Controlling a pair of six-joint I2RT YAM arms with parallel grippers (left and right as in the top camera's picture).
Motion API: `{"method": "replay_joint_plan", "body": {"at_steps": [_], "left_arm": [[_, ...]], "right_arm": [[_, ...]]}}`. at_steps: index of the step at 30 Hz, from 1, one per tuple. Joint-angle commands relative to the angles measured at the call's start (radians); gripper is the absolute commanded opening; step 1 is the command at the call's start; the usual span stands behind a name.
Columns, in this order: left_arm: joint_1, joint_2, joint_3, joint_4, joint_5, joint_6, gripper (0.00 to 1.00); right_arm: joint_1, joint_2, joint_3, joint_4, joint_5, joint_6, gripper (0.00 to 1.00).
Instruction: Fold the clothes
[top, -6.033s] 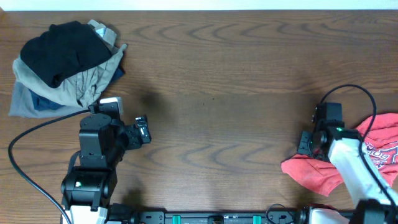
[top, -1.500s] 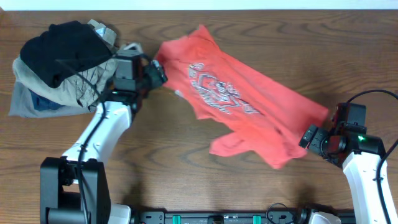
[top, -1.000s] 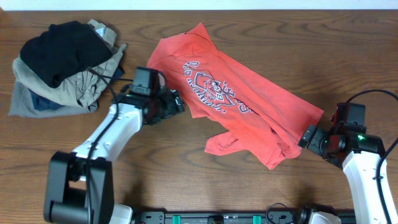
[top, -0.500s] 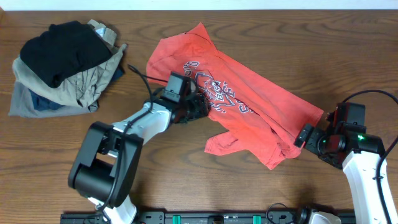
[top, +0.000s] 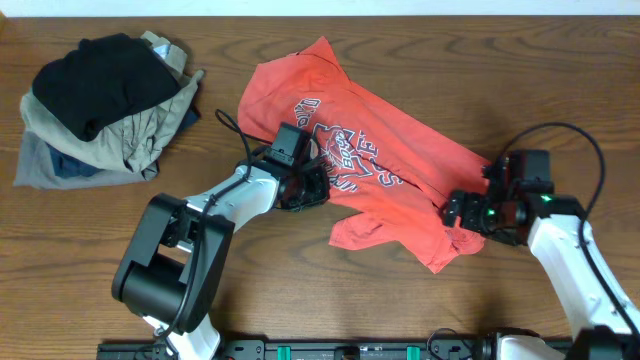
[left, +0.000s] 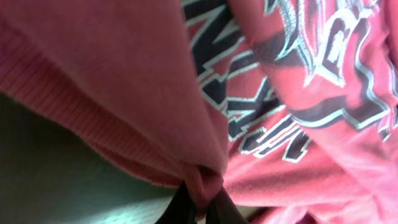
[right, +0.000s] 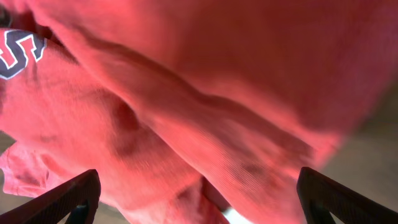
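Note:
The red-orange T-shirt (top: 400, 140) lies crumpled across the middle of the table, its navy-and-white lettering (top: 345, 150) facing up. My left gripper (top: 310, 188) sits at the shirt's lower left edge, just below the lettering. In the left wrist view it (left: 200, 210) is shut on a pinched fold of red fabric (left: 205, 183). My right gripper (top: 462, 212) hovers over the shirt's right end. In the right wrist view its fingers (right: 68, 198) stand wide apart, open, with red cloth (right: 186, 81) spread between and beyond them; the grip point (right: 202, 205) holds nothing.
A pile of khaki, grey and blue clothes (top: 120, 140) topped by a black garment (top: 100, 80) sits at the far left. Bare wooden table (top: 300, 290) lies in front. The right arm's cable (top: 585, 150) loops above it.
My left gripper slid right along the shirt's edge and shut on a fold of it. My right arm moved left onto the shirt's right end, still open.

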Motion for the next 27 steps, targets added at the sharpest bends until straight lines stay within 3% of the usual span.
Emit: {"method": "replay_joint_plan", "body": {"at_steps": [1, 3, 6, 7, 10, 11, 19, 27], "left_arm": [[0.04, 0.011, -0.017, -0.088, -0.02, 0.089, 0.06], [0.065, 0.011, -0.017, -0.117, -0.02, 0.094, 0.06], [0.092, 0.011, -0.017, -0.13, -0.02, 0.094, 0.06], [0.098, 0.011, -0.017, -0.131, -0.02, 0.094, 0.06], [0.103, 0.011, -0.017, -0.136, -0.02, 0.094, 0.06], [0.103, 0.01, -0.017, -0.141, -0.02, 0.095, 0.06], [0.151, -0.002, -0.017, -0.291, -0.021, 0.229, 0.06], [0.331, -0.073, -0.016, -0.337, -0.053, 0.251, 0.06]], "right_arm": [[0.055, 0.062, 0.005, 0.042, -0.051, -0.033, 0.98], [0.081, 0.103, 0.005, 0.074, -0.051, -0.032, 0.95], [0.112, 0.165, 0.005, 0.103, -0.051, -0.032, 0.8], [0.119, 0.185, 0.005, 0.109, -0.045, -0.032, 0.67], [0.126, 0.23, 0.005, 0.124, 0.015, -0.019, 0.08], [0.124, 0.238, 0.005, 0.131, 0.042, -0.002, 0.01], [0.072, 0.222, 0.089, 0.163, 0.211, 0.01, 0.01], [-0.024, 0.221, 0.409, 0.248, 0.3, -0.046, 0.01]]}}
